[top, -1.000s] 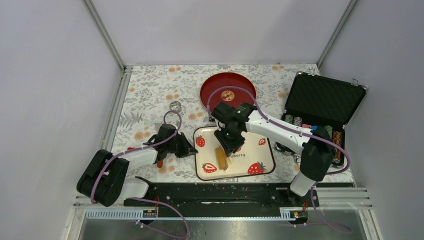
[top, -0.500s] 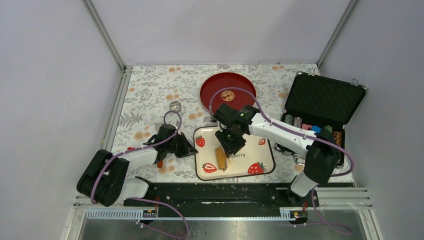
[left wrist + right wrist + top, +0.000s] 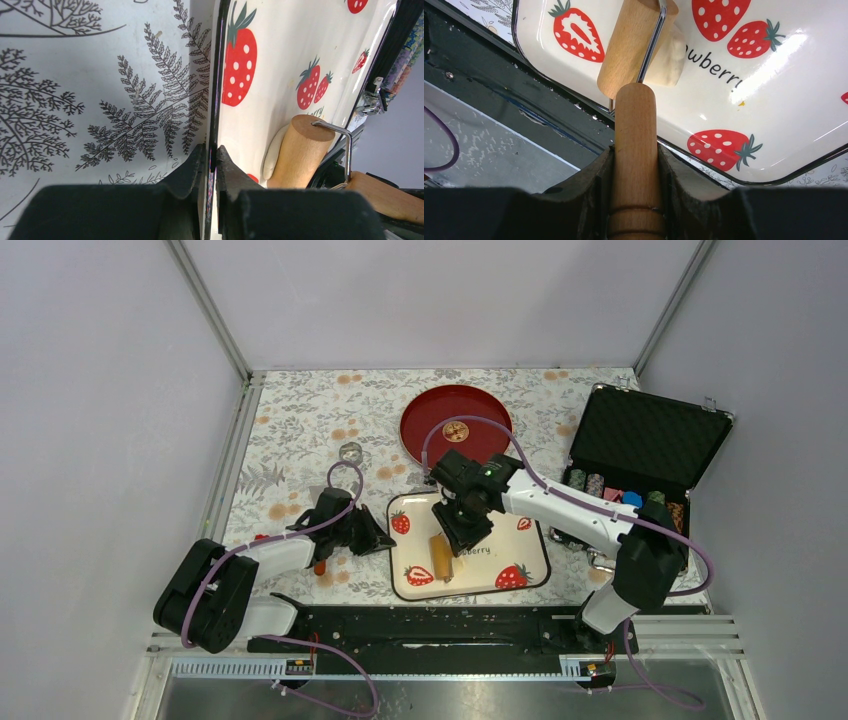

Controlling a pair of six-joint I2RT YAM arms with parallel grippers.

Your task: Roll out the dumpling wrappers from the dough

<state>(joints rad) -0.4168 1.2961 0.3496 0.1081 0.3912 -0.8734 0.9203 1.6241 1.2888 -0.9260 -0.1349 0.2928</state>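
Observation:
The off-white dough (image 3: 667, 57) lies on the strawberry tray (image 3: 520, 550), partly under the tan wooden roller (image 3: 440, 556); it also shows in the left wrist view (image 3: 273, 150). My right gripper (image 3: 636, 152) is shut on the roller's wooden handle (image 3: 636, 130) and holds the roller drum (image 3: 631, 42) on the dough. My left gripper (image 3: 210, 152) is shut on the tray's left rim (image 3: 216, 100). No round dumpling wrapper shows. A small metal ring cutter (image 3: 350, 452) lies on the cloth at the back left.
A red plate (image 3: 440, 415) with a gold centre stands behind the tray. An open black case (image 3: 640, 445) of poker chips stands at the right. The floral cloth (image 3: 300, 430) covers the table; a black rail (image 3: 440, 625) runs along the near edge.
The right gripper and roller have barely moved. The left arm has not moved.

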